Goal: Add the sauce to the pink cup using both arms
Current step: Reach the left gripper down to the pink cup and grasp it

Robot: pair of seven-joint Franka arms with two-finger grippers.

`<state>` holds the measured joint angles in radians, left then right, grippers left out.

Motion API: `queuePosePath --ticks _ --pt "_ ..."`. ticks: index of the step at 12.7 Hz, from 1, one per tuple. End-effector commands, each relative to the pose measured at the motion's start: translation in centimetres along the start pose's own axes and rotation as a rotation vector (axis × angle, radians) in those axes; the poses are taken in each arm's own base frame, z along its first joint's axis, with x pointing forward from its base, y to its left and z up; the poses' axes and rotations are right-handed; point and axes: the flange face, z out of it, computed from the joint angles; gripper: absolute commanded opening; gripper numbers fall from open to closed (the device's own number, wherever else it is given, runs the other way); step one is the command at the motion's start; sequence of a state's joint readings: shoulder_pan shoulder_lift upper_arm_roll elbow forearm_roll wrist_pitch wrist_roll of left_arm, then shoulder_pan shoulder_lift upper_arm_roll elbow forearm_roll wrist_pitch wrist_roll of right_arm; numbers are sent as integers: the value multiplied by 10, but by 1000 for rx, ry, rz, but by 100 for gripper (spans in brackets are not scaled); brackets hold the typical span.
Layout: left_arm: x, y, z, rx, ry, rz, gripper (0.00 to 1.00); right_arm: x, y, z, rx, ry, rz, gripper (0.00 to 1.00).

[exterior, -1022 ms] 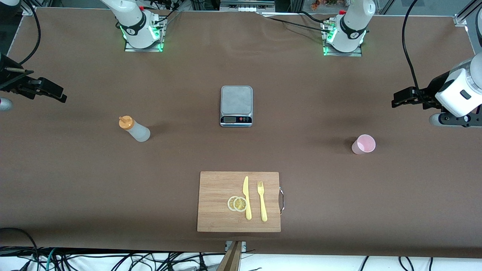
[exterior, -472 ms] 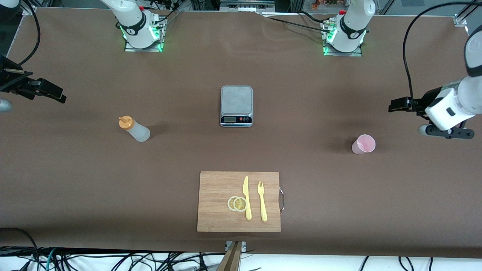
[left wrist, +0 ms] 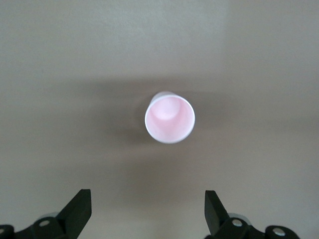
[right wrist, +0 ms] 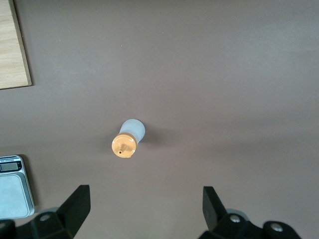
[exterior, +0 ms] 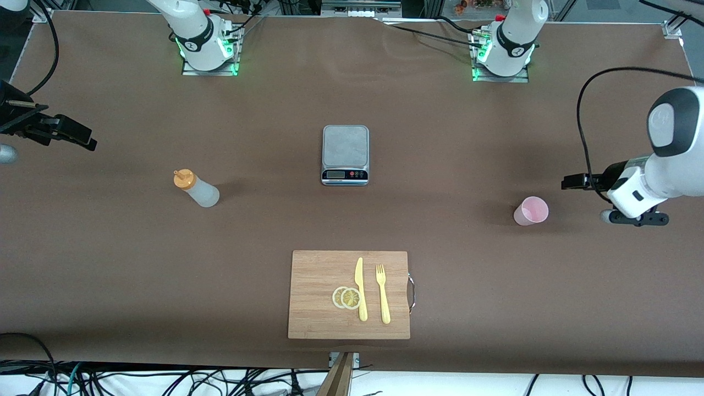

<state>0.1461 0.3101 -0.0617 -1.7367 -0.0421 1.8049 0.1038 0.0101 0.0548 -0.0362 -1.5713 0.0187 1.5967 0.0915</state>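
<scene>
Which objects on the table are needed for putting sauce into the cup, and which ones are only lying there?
Needed: squeeze bottle, pink cup.

Only lying there: kitchen scale, cutting board, lemon slices, yellow knife, yellow fork.

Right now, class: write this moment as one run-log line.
stage: approach | left hand: open, lowering toward pink cup | right hand: open, waiting, away from sauce bottle | cup: upright, untouched

Pale-pink tapered cup [exterior: 531, 211] upright and empty toward the left arm's end of the table, translucent whitish squeeze bottle [exterior: 198, 188] with orange nozzle cap upright toward the right arm's end
</scene>
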Motion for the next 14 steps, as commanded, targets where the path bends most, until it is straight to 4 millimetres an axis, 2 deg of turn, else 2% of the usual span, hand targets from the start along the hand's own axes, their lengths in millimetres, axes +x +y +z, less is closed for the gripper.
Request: queuePosePath --ticks 1,2,4,7,12,13,14 --pt "6 -7 53 23 74 14 100 0 1 -6 -3 -6 12 100" --pt "6 -12 72 28 102 6 100 -2 1 -3 -4 -25 14 100" --pt "12 -17 93 30 122 0 100 -5 3 -2 -8 -44 17 100" --pt "14 -24 112 33 122 -8 100 -5 5 -3 -7 -48 20 100" --pt "0 -23 149 36 137 -11 98 -10 2 -2 0 -80 4 100" --pt "0 -22 149 36 137 -10 90 -10 -1 -3 -10 -76 -3 100" --pt "0 -21 150 35 135 -17 78 -11 -9 -6 -15 -70 -12 100"
